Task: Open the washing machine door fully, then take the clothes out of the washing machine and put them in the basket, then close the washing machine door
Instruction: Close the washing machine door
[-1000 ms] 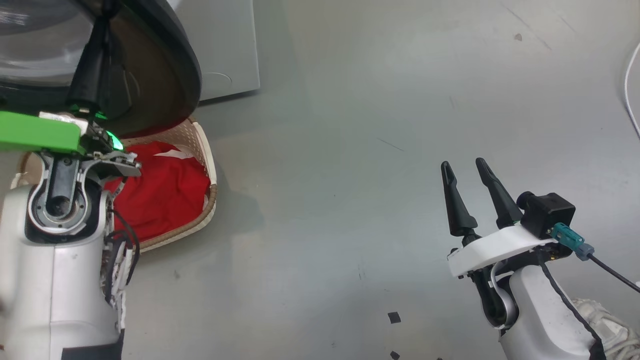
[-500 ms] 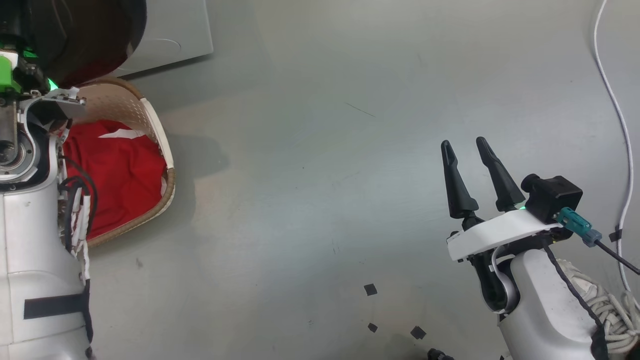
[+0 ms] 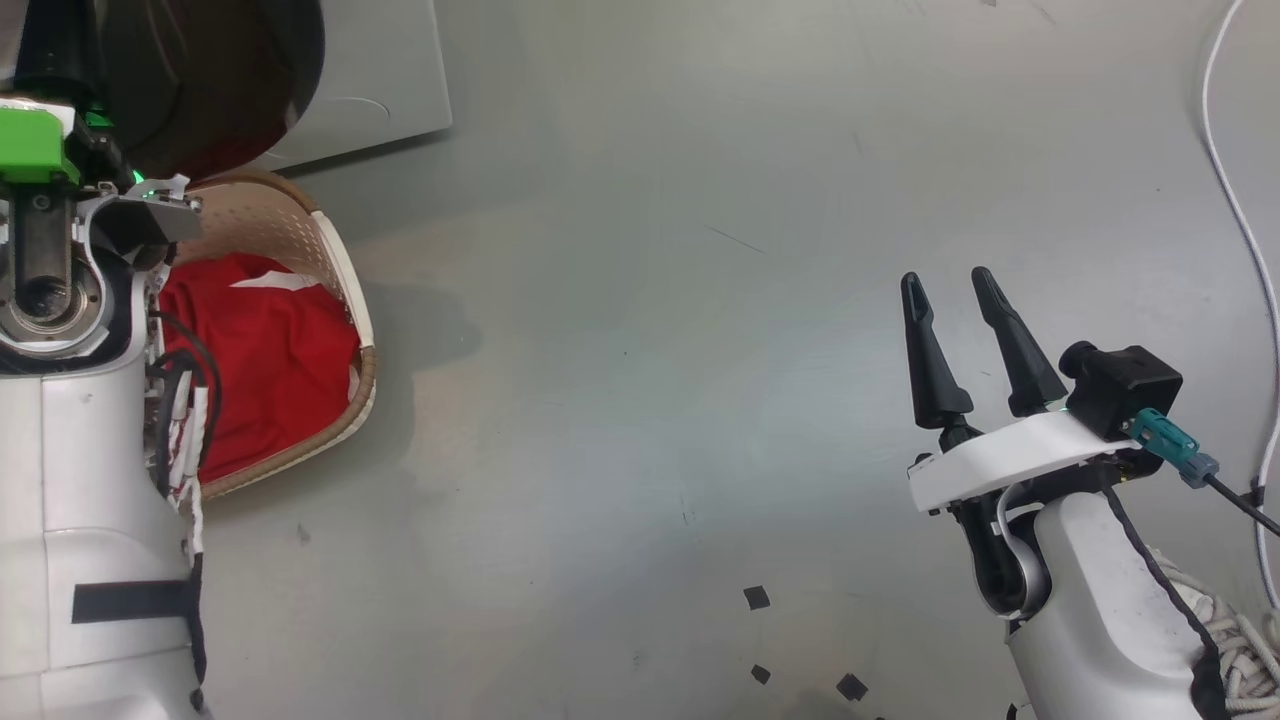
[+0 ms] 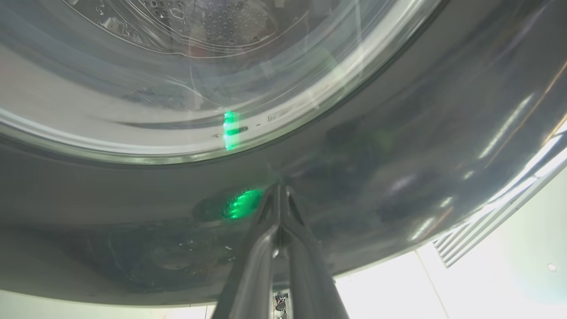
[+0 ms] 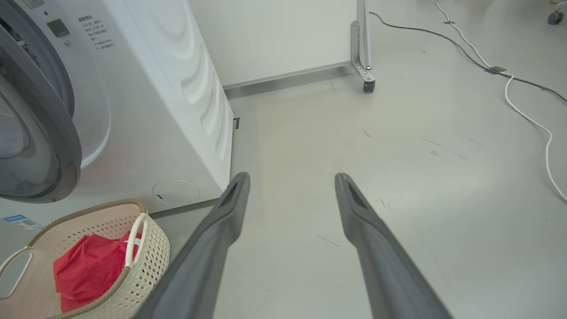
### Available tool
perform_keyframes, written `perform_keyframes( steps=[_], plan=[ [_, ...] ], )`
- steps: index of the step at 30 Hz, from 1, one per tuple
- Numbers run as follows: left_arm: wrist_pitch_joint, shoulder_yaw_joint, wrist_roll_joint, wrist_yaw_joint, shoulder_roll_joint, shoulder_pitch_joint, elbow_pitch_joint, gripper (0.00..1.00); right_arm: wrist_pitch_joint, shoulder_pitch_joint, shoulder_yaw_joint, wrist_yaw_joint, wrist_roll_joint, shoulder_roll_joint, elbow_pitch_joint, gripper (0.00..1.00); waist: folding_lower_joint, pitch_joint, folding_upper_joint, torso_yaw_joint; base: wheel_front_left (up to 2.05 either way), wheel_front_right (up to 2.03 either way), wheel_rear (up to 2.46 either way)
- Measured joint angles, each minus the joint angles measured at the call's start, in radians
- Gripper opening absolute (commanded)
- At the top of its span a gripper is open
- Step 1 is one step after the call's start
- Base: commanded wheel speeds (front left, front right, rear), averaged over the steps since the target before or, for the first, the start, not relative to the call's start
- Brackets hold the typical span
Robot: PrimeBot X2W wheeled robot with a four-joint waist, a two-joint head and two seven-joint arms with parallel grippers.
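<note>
Left fingers (image 4: 254, 257), clenched against the washing machine door (image 4: 398, 133), now farther beyond the basket (image 3: 340, 260); right fingers (image 3: 930, 350) apart.

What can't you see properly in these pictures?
- Head view: the basket's left half, hidden behind the left arm; the washing machine door, cut off by the top edge.
- Left wrist view: whether anything is inside the drum; glare on the door glass blurs it.
- Right wrist view: the washing machine's panel lettering, too small.

Grey floor (image 3: 640, 300), basket (image 5: 150, 259), washing machine (image 5: 168, 110), cable (image 5: 548, 155)
</note>
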Motion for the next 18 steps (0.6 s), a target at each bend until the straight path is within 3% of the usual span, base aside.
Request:
perform_keyframes(
  steps=[15,16,18],
  plan=[
    [-0.030,-0.004,-0.052,0.000,-0.029,0.203,-0.003,0.00,0.000,0.032,-0.040,0.001,-0.048,0.000,0.031,1.00,0.0000,-0.109,0.0000,0.099,0.00,0.00,0.00],
    [-0.039,-0.005,-0.052,0.000,-0.030,0.216,-0.004,0.02,0.000,0.037,-0.040,0.001,-0.050,0.000,0.032,1.00,0.0000,-0.115,0.0000,0.107,0.00,0.00,0.00],
    [-0.044,-0.004,-0.052,0.000,-0.031,0.247,-0.005,0.27,0.000,0.042,-0.041,0.001,-0.051,0.000,0.035,1.00,0.0000,-0.130,0.0000,0.122,0.00,0.00,0.00]
  ],
)
